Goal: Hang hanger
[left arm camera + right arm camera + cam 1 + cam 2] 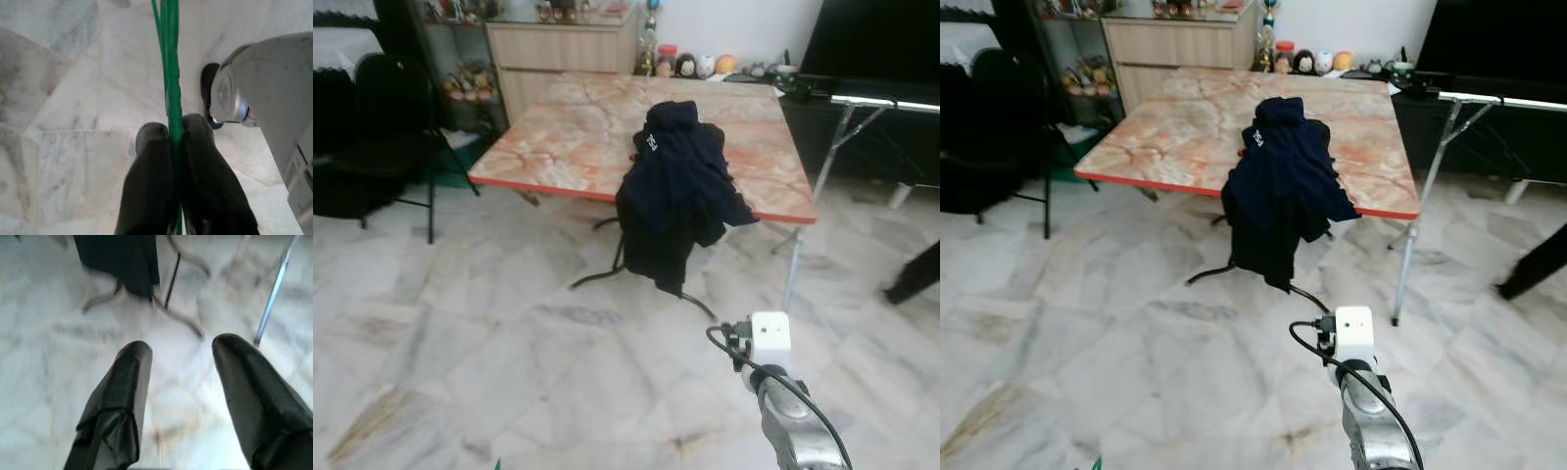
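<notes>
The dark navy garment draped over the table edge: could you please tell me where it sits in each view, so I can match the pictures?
Left eye view: dark navy garment, centre, hanging over the marble-patterned table's near edge.
Right eye view: centre, slightly further left.
Right wrist view: its hem along the upper edge, beyond the open right gripper.
Left wrist view: floor and a green hanger in the left gripper.
Shared landmark: the silver rack leg.

We stand in a home living room: pale marble floor [460, 323], folding table [568, 137] with a marbled orange top, wooden sideboard [558, 44] lined with figurines [695, 65], television [876, 39].
</notes>
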